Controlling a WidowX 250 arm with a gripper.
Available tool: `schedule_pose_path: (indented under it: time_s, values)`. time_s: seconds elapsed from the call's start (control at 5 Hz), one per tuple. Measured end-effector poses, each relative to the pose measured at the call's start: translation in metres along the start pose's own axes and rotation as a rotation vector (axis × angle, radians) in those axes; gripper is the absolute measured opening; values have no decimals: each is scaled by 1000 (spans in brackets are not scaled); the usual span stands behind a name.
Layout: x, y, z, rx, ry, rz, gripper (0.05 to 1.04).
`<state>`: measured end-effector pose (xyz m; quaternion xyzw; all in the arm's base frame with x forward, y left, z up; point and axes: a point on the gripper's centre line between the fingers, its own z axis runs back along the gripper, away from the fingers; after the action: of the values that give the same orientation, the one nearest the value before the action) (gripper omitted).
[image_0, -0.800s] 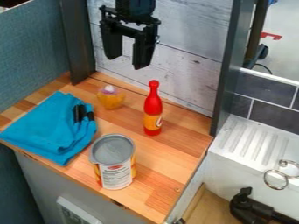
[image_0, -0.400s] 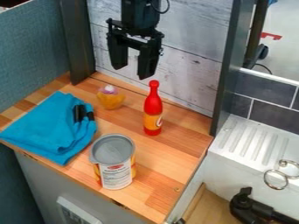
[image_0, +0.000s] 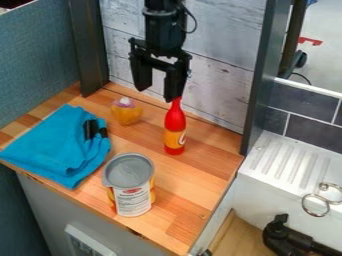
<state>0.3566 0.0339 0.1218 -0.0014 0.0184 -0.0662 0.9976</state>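
The black gripper (image_0: 156, 95) hangs down from the top of the view, in front of the gray-white boards (image_0: 217, 80). Its fingers (image_0: 175, 80) are let go and spread apart, with nothing between them. The red bottle (image_0: 175, 122) is the thing closest to it. The bottle stands up straight on the wood table (image_0: 200, 172), near the back, and has a yellow label. One fingertip hides the very top of the bottle, but I cannot tell if they touch. To the left of the bottle is a small round yellow thing (image_0: 127, 115) with purple and white on top. A blue cloth (image_0: 53, 145) lies folded on the left side of the table, and it has black bits at one edge. Near the front edge stands a big can (image_0: 132, 195) with a gray top and a white label. It is upright, just beside the cloth. On the right is a white ledge (image_0: 280, 160) with long grooves, two shiny rings (image_0: 315, 205) by it, and a black thing (image_0: 284, 235) lower down.
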Motion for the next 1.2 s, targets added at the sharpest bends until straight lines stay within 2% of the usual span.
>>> schedule_pose_path:
  time_s: [0.2,0.4,1.0,1.2]
  values:
    - [7,0,-4,-14,8,-15,1003]
    - [10,0,-9,-24,40,-25,1003]
    - [26,-7,-29,-8,119,-23,1003]
    - [25,-9,-34,-11,135,-19,967]
